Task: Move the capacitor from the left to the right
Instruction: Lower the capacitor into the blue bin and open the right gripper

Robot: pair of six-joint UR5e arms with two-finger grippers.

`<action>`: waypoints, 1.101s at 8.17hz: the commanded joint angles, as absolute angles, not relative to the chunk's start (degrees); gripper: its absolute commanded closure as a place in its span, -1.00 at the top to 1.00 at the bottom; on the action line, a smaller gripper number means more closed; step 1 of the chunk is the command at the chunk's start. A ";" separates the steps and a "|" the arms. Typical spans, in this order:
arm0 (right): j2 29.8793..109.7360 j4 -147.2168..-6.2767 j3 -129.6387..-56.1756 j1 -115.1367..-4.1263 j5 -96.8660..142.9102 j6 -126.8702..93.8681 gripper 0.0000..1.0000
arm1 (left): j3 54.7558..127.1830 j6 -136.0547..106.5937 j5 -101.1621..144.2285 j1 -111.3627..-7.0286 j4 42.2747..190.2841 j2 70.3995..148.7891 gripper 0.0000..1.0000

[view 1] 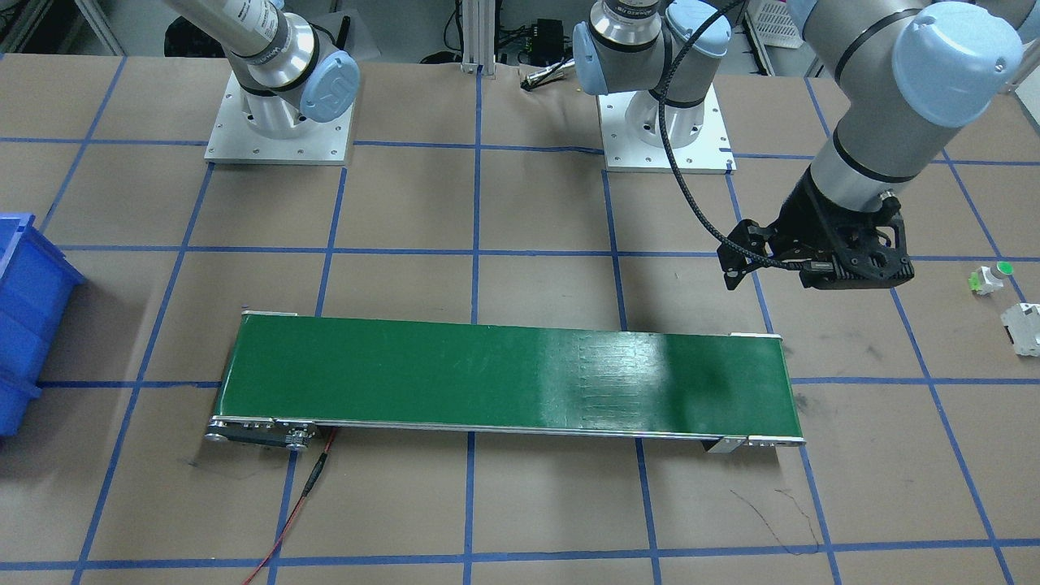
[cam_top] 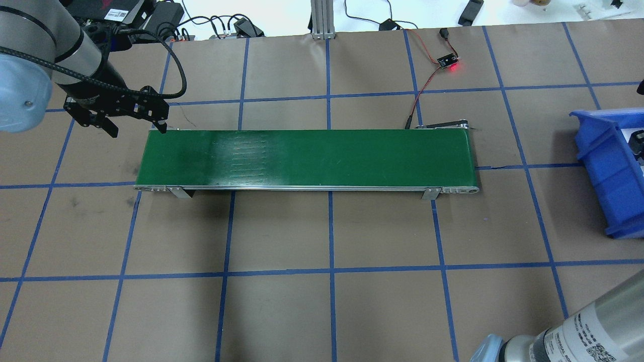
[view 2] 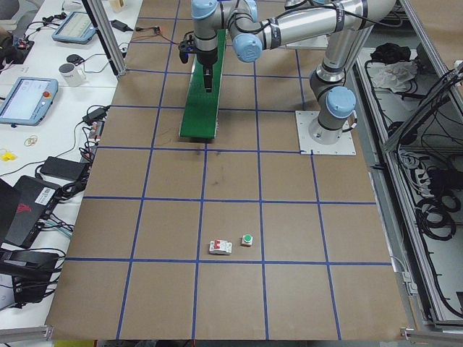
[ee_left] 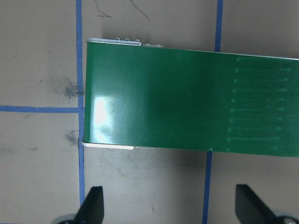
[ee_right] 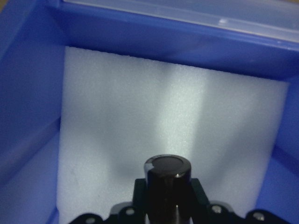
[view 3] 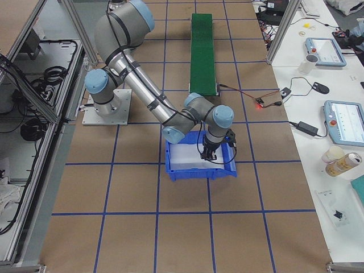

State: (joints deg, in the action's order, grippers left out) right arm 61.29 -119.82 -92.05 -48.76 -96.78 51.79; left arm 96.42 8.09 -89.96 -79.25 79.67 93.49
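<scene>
Your right gripper is pinching the one capacitor between its two black fingers. The part sits right at the gripper's tips, inside the single blue bin. You cannot tell whether it touches the bottom. The capacitor is a stubby, glossy black cylinder, and its flat round end with a pale rim is turned towards the wrist. Beyond it one white foam pad, fine-grained and matte, lines the bin's floor, and smooth plastic walls rise on each side of the gripper. Your left gripper has its two fingertips spread wide, with only brown paper between them. Just ahead of those tips lies the end of the one conveyor belt, a long, flat, glossy green strip with metal side rails. Well apart from this gripper, on the side away from the belt, two loose parts lie just beside each other: a small white part with a round green cap and a blocky white-grey plastic piece. Everything rests on the table, brown paper ruled into squares by blue tape. Near the belt's other end sits one small board with a red light, trailing a thin red wire.
</scene>
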 commanded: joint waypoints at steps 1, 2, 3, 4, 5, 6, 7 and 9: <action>61.70 -119.97 -92.29 -48.69 -96.33 51.77 0.38 | 96.42 8.09 -89.74 -79.28 79.63 93.52 1.00; 61.87 -119.97 -92.29 -48.69 -96.24 51.77 0.43 | 96.50 8.09 -89.65 -79.36 79.72 93.52 1.00; 61.96 -119.97 -92.29 -48.69 -96.24 51.77 0.43 | 96.42 8.09 -89.65 -79.37 79.63 93.52 1.00; 61.96 -119.97 -92.20 -48.69 -96.24 51.77 0.44 | 96.42 8.09 -89.65 -79.37 79.72 93.52 1.00; 62.14 -119.97 -92.20 -48.69 -96.24 51.77 0.44 | 96.50 8.09 -89.65 -79.45 79.72 93.52 1.00; 62.49 -119.97 -92.20 -48.69 -96.24 51.85 0.48 | 96.50 8.09 -89.65 -79.45 79.72 93.52 1.00; 63.97 -119.88 -92.28 -48.69 -96.24 51.77 0.73 | 96.50 8.09 -89.82 -79.37 79.72 93.52 1.00; 67.92 -119.01 -92.29 -48.69 -96.07 51.24 1.00 | 96.42 8.09 -89.82 -79.45 79.63 93.52 1.00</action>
